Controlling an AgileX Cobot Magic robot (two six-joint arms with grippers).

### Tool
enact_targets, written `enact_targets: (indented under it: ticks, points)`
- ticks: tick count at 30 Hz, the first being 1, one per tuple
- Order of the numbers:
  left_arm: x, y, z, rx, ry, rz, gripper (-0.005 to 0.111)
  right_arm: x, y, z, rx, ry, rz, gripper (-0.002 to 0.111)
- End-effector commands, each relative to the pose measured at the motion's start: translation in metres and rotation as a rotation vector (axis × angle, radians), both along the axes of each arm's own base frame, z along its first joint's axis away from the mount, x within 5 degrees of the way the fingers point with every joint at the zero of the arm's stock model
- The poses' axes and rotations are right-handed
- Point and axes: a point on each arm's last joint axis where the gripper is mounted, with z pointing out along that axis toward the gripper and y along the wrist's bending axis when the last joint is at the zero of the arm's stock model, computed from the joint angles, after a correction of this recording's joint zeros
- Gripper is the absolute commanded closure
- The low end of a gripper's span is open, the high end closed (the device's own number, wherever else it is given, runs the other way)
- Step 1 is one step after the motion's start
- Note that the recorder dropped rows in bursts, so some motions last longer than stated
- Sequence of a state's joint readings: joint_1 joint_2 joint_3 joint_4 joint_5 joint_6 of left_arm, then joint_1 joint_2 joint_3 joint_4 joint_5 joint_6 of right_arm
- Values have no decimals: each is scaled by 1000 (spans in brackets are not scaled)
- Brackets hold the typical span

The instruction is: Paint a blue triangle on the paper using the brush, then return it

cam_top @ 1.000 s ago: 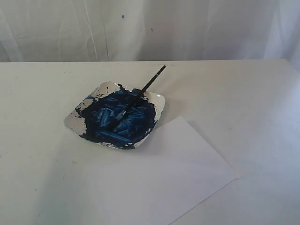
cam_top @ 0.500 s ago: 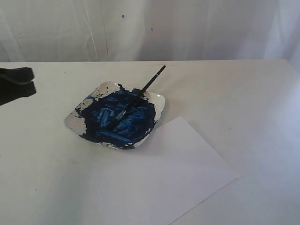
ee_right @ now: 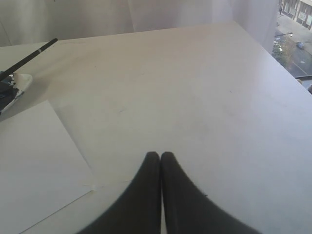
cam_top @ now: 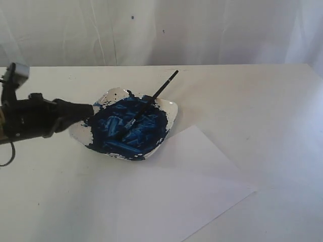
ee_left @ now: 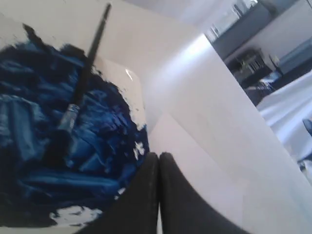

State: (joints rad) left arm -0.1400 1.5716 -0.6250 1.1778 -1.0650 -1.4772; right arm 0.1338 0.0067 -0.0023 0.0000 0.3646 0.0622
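Brush [cam_top: 147, 102]: lies bristles-down in the blue-smeared dish [cam_top: 173, 112], handle over the far rim, just beside the paper [cam_top: 192, 186] on the white table [cam_top: 262, 101]; left gripper [cam_top: 91, 109], jaws pressed together and empty, at the dish's left edge; right gripper [ee_right: 160, 156] likewise closed, well apart.

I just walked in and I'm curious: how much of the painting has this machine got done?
Nothing is painted yet: the paper is blank. The brush lies in the paint dish, unheld. In hand: the left pincer is beside the dish, shut and empty; the right pincer is shut too, farther off. Left: grasp the brush, do all the painting, return it.
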Motion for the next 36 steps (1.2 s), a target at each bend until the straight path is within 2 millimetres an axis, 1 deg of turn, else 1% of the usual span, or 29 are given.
enact_targets:
  ticks: [1,6,9,13,15,20,24,27,30,32,36]
  points:
    - [-14,-33,-13,56,43,-153,107,0,0,1,3,-17,-5,108]
    - [-32,-67,-31,143,99,-264,107,0,0,1,3,-17,-5,108]
    - [-41,-82,-40,156,124,-324,107,0,0,1,3,-17,-5,108]
    - [-50,-94,-50,171,148,-372,107,0,0,1,3,-17,-5,108]
    - [-50,-96,-53,174,150,-375,107,0,0,1,3,-17,-5,108]
    - [-49,-97,-54,170,153,-355,107,0,0,1,3,-17,-5,108]
    - [-45,-96,-53,194,85,-343,107,0,0,1,3,-17,-5,108]
    - [-45,-96,-53,198,85,-337,107,0,0,1,3,-17,-5,108]
    - [-51,-93,-61,221,262,-326,107,0,0,1,3,-17,-5,108]
    - [-56,-93,-63,246,283,-387,107,0,0,1,3,-17,-5,108]
    - [-69,-97,-58,173,356,-506,107,0,0,1,3,-17,-5,108]
